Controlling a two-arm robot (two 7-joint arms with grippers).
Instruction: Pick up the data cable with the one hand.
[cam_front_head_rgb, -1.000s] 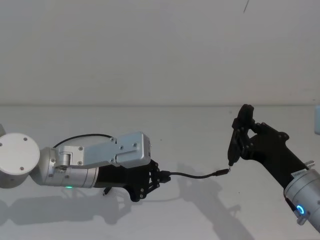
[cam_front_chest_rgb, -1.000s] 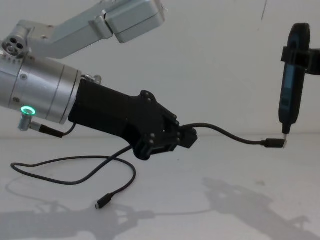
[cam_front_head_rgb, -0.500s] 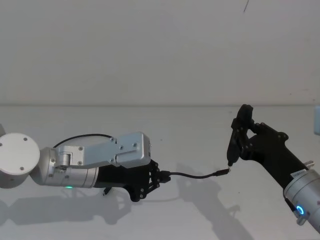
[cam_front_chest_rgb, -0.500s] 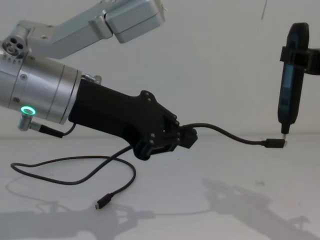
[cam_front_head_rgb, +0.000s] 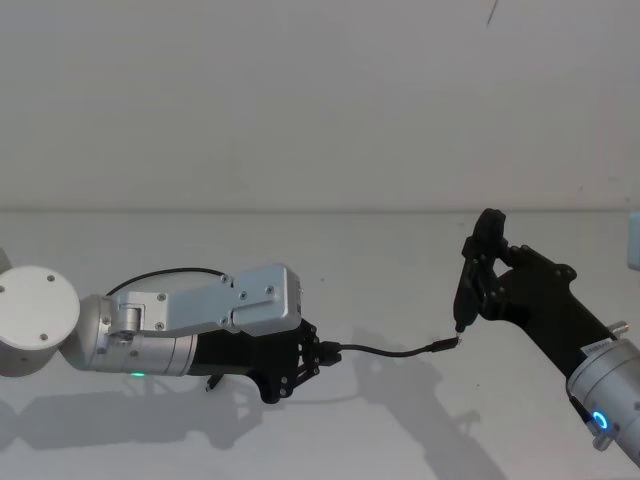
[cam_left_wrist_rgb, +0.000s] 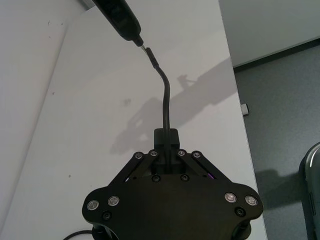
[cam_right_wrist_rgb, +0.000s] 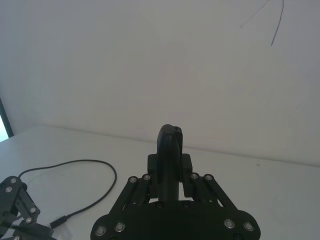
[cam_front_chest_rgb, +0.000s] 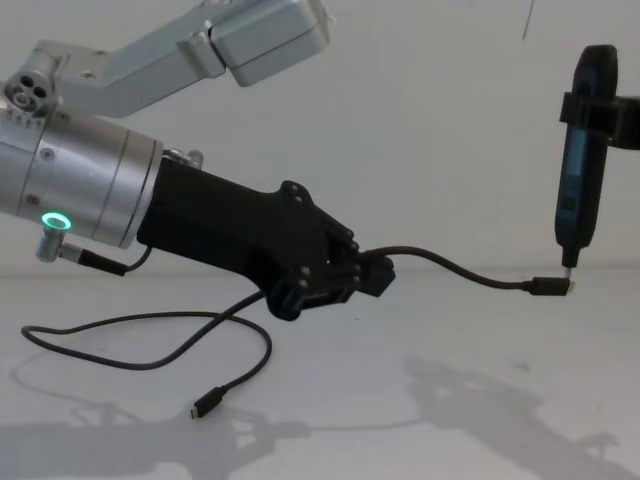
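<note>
My left gripper (cam_front_head_rgb: 318, 356) hovers low over the white table, shut on the data cable (cam_front_head_rgb: 385, 350) a short way from one tip. From the jaws the thin black cord (cam_front_chest_rgb: 450, 265) arcs to the right and ends in a small flat plug (cam_front_chest_rgb: 548, 287). In the left wrist view the cord (cam_left_wrist_rgb: 165, 102) curves out from between my fingers. Behind the gripper the slack loops on the table (cam_front_chest_rgb: 150, 350) and ends in the other plug (cam_front_chest_rgb: 207, 404). My right gripper (cam_front_head_rgb: 480, 285) is shut on a slim upright black tool (cam_front_chest_rgb: 580, 170), its pointed tip right at the raised plug.
A short black lead with a silver barrel plug (cam_front_chest_rgb: 80, 262) hangs at my left wrist. The table's side edge (cam_left_wrist_rgb: 240, 100) drops to grey floor. A pale blue object (cam_front_head_rgb: 634, 240) shows at the right edge. A white wall stands behind.
</note>
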